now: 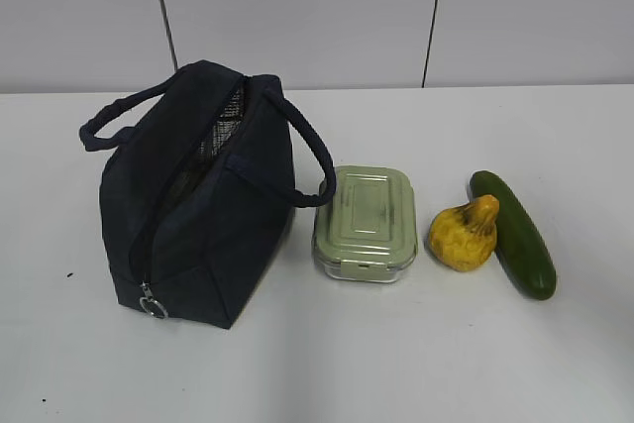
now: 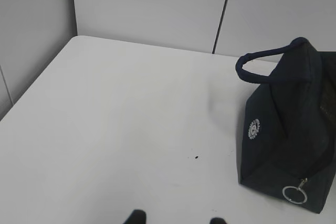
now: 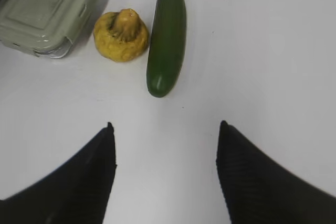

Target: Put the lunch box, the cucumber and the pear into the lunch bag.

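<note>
- Black, your right gripper (image 3: 165, 145) hung with its jaws spread wide and nothing between them, above the bare white table (image 3: 273, 51).
- From it, the cucumber (image 3: 167, 38) lay at twelve o'clock, its long axis pointing nearly straight away, so the jaws already straddled its width.
- At eleven o'clock the pear (image 3: 122, 36) touched the cucumber; the lunch box (image 3: 47, 11) sat near, at ten.
- Your left gripper (image 2: 176, 219) showed only two parted tips, holding nothing; the lunch bag (image 2: 289, 129), unzipped, stood at two o'clock.
- You had the right arm nearer, I judged.
</note>
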You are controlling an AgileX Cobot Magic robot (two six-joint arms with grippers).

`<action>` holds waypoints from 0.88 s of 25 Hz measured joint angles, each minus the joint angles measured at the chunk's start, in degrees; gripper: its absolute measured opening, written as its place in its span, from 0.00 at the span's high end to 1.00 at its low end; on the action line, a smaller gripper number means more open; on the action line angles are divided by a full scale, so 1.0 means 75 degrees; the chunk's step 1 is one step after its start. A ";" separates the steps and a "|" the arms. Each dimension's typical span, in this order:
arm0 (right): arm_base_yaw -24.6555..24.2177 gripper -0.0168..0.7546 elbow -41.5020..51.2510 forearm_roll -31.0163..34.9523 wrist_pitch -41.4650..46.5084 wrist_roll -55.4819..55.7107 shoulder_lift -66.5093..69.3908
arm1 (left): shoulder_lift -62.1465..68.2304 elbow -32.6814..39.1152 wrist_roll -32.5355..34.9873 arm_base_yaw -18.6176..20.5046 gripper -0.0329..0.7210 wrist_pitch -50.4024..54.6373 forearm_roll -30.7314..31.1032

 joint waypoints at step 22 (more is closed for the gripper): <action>-0.0402 0.36 -0.3193 0.0063 -0.0188 -0.0085 0.7355 | 0.0000 0.0000 0.0000 0.0000 0.64 0.0000 0.0000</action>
